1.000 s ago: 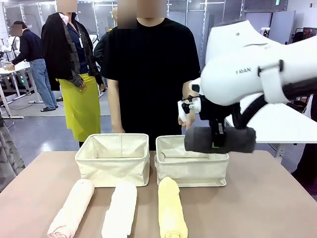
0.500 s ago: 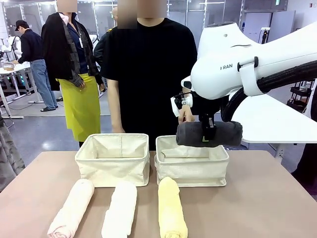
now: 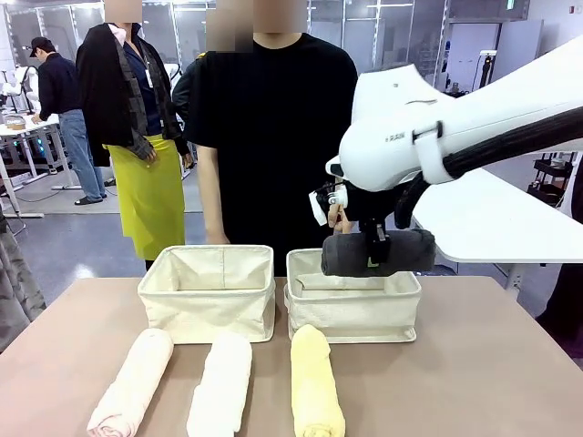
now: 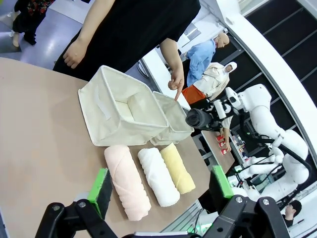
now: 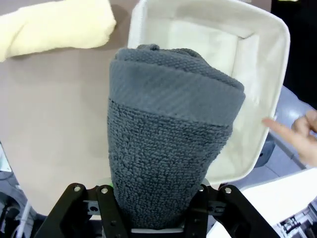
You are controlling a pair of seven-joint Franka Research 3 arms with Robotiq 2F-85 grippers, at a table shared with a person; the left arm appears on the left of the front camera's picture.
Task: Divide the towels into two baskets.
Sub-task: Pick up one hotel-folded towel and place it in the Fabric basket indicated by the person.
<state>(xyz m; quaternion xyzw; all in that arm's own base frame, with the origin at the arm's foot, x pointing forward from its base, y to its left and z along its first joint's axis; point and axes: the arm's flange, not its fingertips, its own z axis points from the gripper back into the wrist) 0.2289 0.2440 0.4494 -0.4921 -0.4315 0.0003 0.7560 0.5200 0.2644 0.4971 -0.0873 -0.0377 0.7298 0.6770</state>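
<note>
My right gripper [image 3: 375, 257] is shut on the dark grey towel [image 3: 378, 252] [image 5: 168, 148], holding it level just above the right basket [image 3: 353, 314] [image 5: 257, 54]. The left basket [image 3: 208, 296] [image 4: 119, 111] stands beside it with nothing inside. Three rolled towels lie in a row at the table's near edge: pale pink [image 3: 132, 382] [image 4: 126, 181], white [image 3: 221, 387] [image 4: 159, 176] and pale yellow [image 3: 316, 382] [image 4: 177, 167] [image 5: 54, 27]. My left gripper [image 4: 161, 186] is open, up above the table's left side, with nothing between its green pads [image 4: 101, 184].
A person in a black shirt [image 3: 273, 118] stands at the far side, one hand [image 4: 176, 89] [image 5: 297, 134] pointing down at the right basket. Other people stand farther back left. A white table [image 3: 510, 223] sits behind on the right.
My right arm has carried the grey towel leftward and slightly down, from over the right basket's right end to over its middle. The other towels and baskets have stayed put.
</note>
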